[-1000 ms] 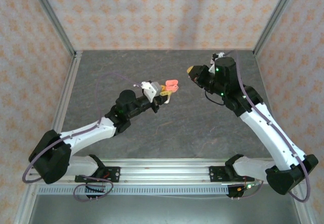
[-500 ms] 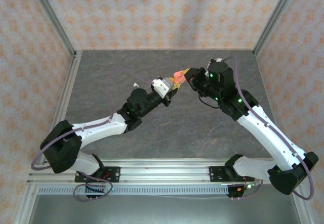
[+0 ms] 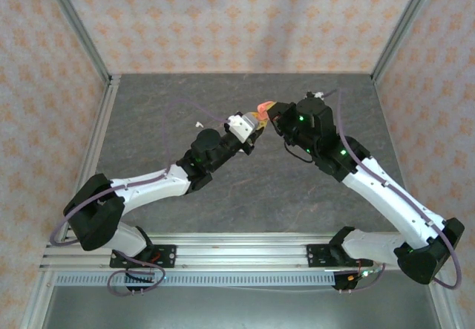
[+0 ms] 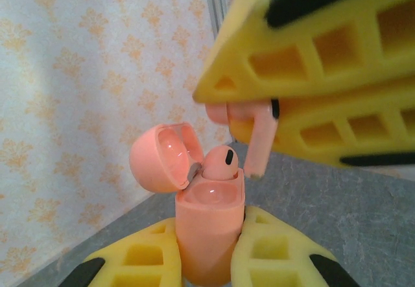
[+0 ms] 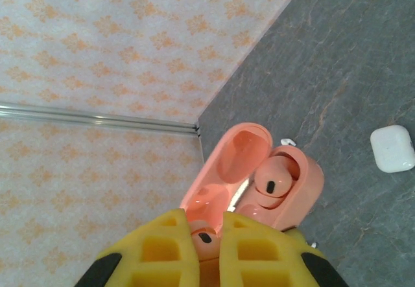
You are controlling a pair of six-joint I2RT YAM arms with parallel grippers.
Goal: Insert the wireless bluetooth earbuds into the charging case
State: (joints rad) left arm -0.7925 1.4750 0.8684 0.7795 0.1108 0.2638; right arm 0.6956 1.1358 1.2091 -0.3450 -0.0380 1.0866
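Over grey table (floral walls around): L gripper tight on coral case, R gripper tight on earbud.

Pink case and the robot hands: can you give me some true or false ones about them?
1. The pink case has its lid open. True.
2. The pink case lies on the table. False: the left hand grips it.
3. One pink earbud sits inside the case. True.
4. The right hand is empty. False: it pinches a second pink earbud just above the case.
5. A white case lies shut on the table. True.
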